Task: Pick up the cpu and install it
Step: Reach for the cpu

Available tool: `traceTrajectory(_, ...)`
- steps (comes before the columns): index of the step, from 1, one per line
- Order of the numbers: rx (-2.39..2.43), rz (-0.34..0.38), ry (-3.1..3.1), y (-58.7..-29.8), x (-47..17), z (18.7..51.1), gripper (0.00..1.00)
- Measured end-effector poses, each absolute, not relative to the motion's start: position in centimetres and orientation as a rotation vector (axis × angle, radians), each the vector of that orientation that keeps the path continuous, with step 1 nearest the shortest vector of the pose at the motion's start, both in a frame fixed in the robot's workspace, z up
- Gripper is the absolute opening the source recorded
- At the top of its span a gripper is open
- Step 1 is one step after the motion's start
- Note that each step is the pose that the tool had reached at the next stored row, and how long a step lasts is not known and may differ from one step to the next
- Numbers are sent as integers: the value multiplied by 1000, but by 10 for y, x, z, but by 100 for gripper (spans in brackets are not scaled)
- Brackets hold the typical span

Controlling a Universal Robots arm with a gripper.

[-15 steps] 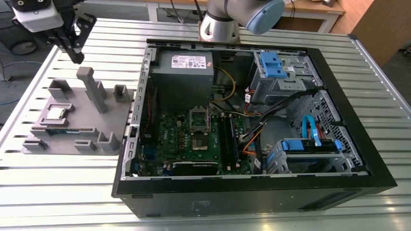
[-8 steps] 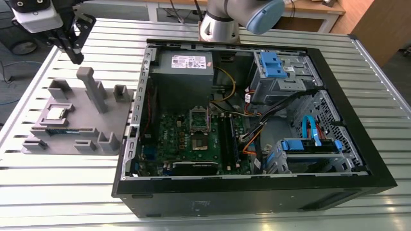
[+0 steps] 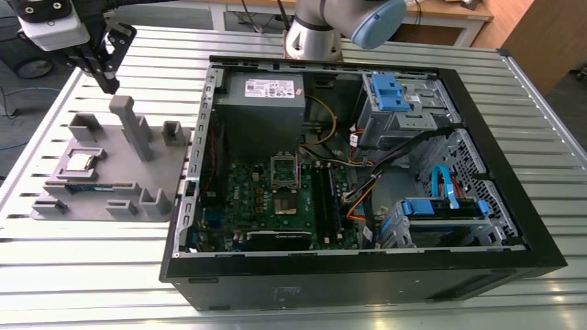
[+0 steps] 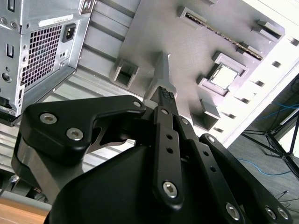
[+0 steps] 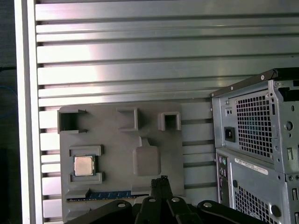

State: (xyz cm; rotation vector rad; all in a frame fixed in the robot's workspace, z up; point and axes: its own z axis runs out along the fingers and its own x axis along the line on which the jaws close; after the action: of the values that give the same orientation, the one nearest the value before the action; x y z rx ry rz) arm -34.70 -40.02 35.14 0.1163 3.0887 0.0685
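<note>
The cpu (image 3: 81, 161) is a small silver square lying flat in a framed pocket of the grey fixture plate (image 3: 115, 175), at the exterior view's left. Both wrist views show the cpu (image 4: 224, 76) (image 5: 84, 165) in that pocket, untouched. My gripper (image 3: 108, 82) hangs in the air above the plate's far end, near the tall grey post (image 3: 133, 127). Its black fingertips (image 5: 161, 179) meet with nothing between them, and the gripper (image 4: 167, 94) stands well apart from the cpu. The motherboard (image 3: 266, 196) lies inside the open computer case (image 3: 477, 206).
A long blue memory stick (image 3: 92, 186) sits in a slot of the plate beside the cpu. Several raised grey blocks and the post stand on the plate. The case's rear panel (image 5: 257, 126) stands close to the plate. Everything rests on a ribbed metal table (image 3: 92, 275).
</note>
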Motion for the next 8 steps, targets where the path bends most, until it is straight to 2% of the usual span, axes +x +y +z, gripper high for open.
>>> traceTrajectory(8, 116, 69, 3089, -400, -350, 350, 11)
